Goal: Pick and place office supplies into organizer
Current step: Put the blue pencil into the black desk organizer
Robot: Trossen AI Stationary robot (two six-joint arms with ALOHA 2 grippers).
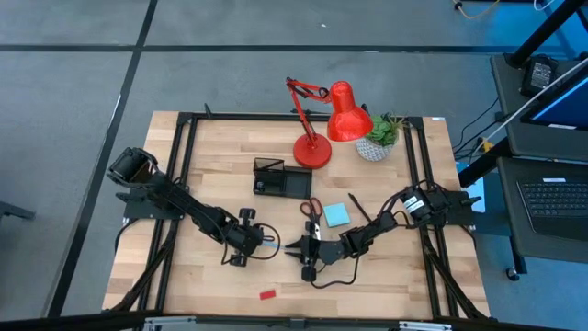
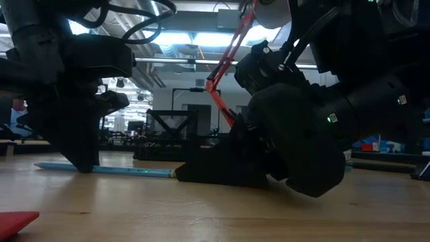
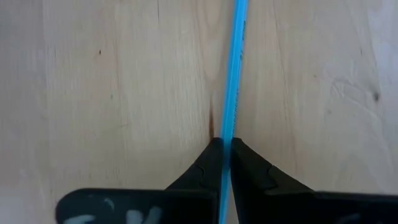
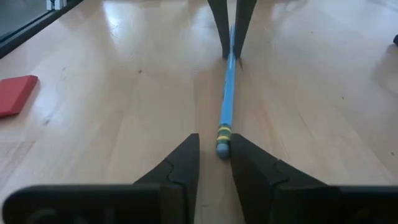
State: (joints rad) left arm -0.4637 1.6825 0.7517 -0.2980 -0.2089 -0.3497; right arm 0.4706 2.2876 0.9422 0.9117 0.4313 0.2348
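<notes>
The light-blue pencil [image 4: 226, 112] lies flat at lower centre of the high view; my left fingers [image 3: 249, 171] are clamped on it, my right fingers [image 4: 180, 168] straddle its banded end. Red-handled scissors [image 1: 311, 210] and cyan sticky-note pad [image 1: 336, 215] lie mid-frame, below the black organizer [image 1: 280, 176]. A small red block [image 1: 267, 295] lies bottom centre.

Front-centre crowded, table edges open
Both grippers [image 1: 246, 237] [image 1: 306, 248] meet at the light-blue pencil [image 4: 226, 106]; scissors [image 1: 310, 211], sticky-note pad [image 1: 336, 215] just behind; bare wood around red block [image 1: 267, 295].
</notes>
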